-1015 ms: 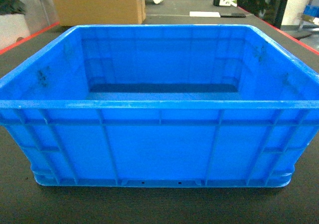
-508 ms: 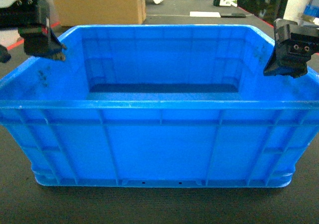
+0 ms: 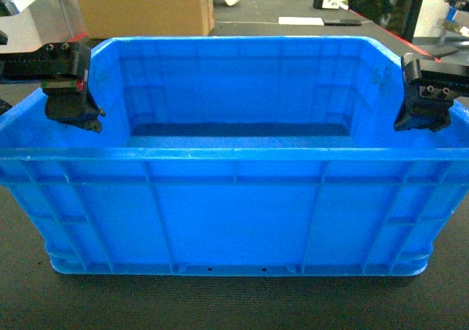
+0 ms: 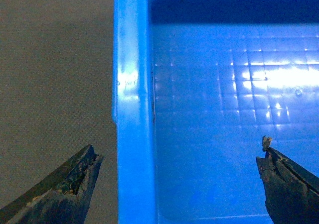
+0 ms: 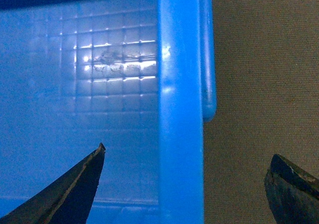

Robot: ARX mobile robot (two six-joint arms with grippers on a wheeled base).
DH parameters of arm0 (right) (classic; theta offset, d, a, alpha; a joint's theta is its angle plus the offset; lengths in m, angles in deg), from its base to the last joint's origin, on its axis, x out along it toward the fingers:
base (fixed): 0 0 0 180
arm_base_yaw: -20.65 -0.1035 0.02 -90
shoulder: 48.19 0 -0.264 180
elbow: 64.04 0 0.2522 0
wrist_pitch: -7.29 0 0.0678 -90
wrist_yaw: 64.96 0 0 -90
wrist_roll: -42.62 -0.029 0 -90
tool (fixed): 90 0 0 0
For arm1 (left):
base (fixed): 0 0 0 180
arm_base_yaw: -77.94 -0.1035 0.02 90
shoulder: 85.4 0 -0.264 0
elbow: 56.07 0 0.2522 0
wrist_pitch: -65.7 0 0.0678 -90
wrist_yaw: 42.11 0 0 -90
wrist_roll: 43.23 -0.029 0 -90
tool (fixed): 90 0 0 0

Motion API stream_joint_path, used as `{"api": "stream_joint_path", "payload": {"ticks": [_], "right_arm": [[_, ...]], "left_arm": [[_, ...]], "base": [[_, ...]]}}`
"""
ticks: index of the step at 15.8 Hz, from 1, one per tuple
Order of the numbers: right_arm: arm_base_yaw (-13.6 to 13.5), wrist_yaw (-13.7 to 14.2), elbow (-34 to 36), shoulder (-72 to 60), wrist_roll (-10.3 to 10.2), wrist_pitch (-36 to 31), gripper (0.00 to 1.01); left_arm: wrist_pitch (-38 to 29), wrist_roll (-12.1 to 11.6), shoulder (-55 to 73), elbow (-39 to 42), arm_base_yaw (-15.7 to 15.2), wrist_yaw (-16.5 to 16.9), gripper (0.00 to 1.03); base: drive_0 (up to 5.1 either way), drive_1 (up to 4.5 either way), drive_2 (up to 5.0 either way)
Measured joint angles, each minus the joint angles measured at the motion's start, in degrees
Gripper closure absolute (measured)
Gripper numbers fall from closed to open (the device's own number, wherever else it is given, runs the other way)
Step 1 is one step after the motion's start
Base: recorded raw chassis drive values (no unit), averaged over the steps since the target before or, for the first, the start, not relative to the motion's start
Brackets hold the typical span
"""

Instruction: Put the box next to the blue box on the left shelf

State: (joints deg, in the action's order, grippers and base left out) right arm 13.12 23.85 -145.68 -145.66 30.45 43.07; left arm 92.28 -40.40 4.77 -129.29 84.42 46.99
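Both pincers (image 4: 177, 181) (image 5: 187, 184) open, straddling box (image 3: 234, 213) side rims

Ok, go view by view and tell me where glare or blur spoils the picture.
Head view: evenly lit and sharp on the box, background a little soft. Left wrist view: bright glare on the box floor at right, a small glint on the rim; the fingertips look soft. Right wrist view: glare streaks on the gridded floor; fingertips dark and blurred.

Left gripper (image 3: 73, 110) at 9 o'clock in head view, pointing down, jaws spread wide, one finger (image 4: 65, 184) at 7 o'clock and the other at 5 in its wrist view, right gripper (image 3: 425, 114) at 3 o'clock, likewise spread
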Motion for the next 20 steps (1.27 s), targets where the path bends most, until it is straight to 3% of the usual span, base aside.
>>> {"api": "stream_joint_path", "payload": {"ticks": [3, 5, 6, 8, 10, 12, 16, 20], "right_arm": [[-0.9, 1.0, 0.2, -0.9, 0.1, -0.2, 0.03], [-1.6, 2.7, 0.2, -2.8, 0.1, -1.6, 0.03], [-1.9, 4.5, 0.2, -2.8, 1.2, -1.4, 0.3], [-2.4, 4.6, 0.2, -2.8, 1.4, -1.4, 0.62], [-3.3, 4.5, 0.6, -1.7, 1.5, -2.5, 0.92], [-3.4, 4.6, 2.0, -0.5, 1.1, -3.7, 0.93], [-3.8, 7.5, 2.5, 7.0, 0.7, -8.5, 0.93], [-5.7, 11.5, 3.8, 14.9, 3.2, -14.0, 0.93]], "left_arm": [[2.2, -0.3, 1.6, 0.0, 0.0, -0.8, 0.05], [2.6, 1.4, 4.4, -1.6, 0.3, 0.5, 0.05], [3.8, 1.7, 5.0, -2.0, 0.9, -1.1, 0.21], [4.4, 1.7, 5.5, -2.5, 0.9, -2.3, 0.52], [2.4, 1.7, 4.9, -2.2, 1.4, -6.3, 0.86], [1.2, 2.8, 2.2, -0.8, 1.6, -4.9, 0.95], [-4.5, 3.1, -5.7, -0.4, 3.2, -7.0, 0.95], [-12.4, 3.6, -14.2, 3.9, 3.8, -8.5, 0.95]], "base": [[0.0, 0.0, 0.0], [0.0, 0.0, 0.0], [0.0, 0.0, 0.0], [0.0, 0.0, 0.0], [0.0, 0.0, 0.0], [0.0, 0.0, 0.0], [0.0, 0.0, 0.0], [0.0, 0.0, 0.0]]}}
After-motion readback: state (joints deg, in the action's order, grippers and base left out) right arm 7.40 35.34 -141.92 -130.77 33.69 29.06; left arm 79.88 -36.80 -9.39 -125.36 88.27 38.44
